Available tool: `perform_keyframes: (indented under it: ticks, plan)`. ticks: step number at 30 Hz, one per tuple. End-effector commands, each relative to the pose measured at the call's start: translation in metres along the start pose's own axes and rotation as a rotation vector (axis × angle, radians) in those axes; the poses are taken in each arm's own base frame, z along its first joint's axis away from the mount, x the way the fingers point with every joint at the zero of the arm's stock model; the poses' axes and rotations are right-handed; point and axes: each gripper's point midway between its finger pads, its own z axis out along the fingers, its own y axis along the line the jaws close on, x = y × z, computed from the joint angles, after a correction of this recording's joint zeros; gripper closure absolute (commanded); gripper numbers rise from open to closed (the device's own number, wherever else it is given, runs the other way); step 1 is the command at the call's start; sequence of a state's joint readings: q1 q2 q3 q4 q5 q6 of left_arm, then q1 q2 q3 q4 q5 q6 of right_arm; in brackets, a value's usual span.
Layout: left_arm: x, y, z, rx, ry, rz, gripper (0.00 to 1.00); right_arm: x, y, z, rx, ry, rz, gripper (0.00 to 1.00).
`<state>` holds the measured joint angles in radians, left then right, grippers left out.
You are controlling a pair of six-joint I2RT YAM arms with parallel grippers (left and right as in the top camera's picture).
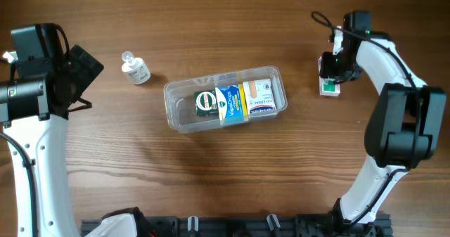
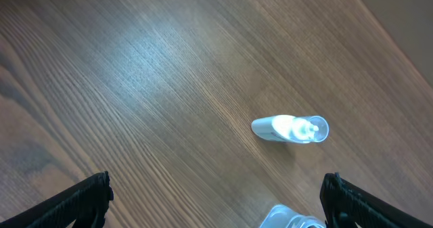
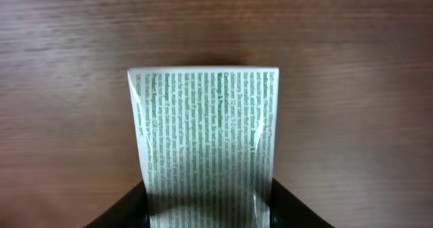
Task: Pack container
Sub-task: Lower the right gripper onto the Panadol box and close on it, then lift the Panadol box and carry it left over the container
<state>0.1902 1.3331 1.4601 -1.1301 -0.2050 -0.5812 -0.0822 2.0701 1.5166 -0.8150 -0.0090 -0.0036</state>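
Container [image 1: 181,116], a clear shallow plastic tub with rounded corners, sits at the middle of the wooden table [image 1: 211,26]. Seen from overhead, its long axis runs left to right across the table, slightly tilted, with the right end a little farther toward the top edge of the view. Its open side faces up. Inside, several packets lie side by side: a dark green one [image 1: 206,102] at the left, a blue, white and yellow one [image 1: 230,103] in the middle, and a white and orange one [image 1: 259,96] at the right.

A small clear bottle [image 1: 135,68] is on the table just left of the tub, apart from it.

The right gripper [image 3: 210,208] is right of the tub, its fingers pressed against both sides of a small white box with green print [image 3: 206,140].

The left gripper [image 2: 216,197] hangs over the left of the table, jaws spread wide and holding nothing.
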Motion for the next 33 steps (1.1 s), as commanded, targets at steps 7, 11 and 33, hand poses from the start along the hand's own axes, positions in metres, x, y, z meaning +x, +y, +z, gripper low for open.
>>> perform_keyframes:
  ticks: [7,11,33]
  plan:
    - [-0.004,0.001,-0.003,0.000,-0.015,-0.006,0.00,-0.038,0.090,-0.112,-0.031,-0.168,-0.295,0.53]
    - [-0.004,0.001,-0.003,0.000,-0.015,-0.006,0.00,-0.030,0.139,-0.155,-0.072,-0.253,-0.400,0.53]
    - [-0.004,0.001,-0.003,0.000,-0.015,-0.006,0.00,0.098,0.249,-0.157,-0.185,-0.124,-1.299,0.44]
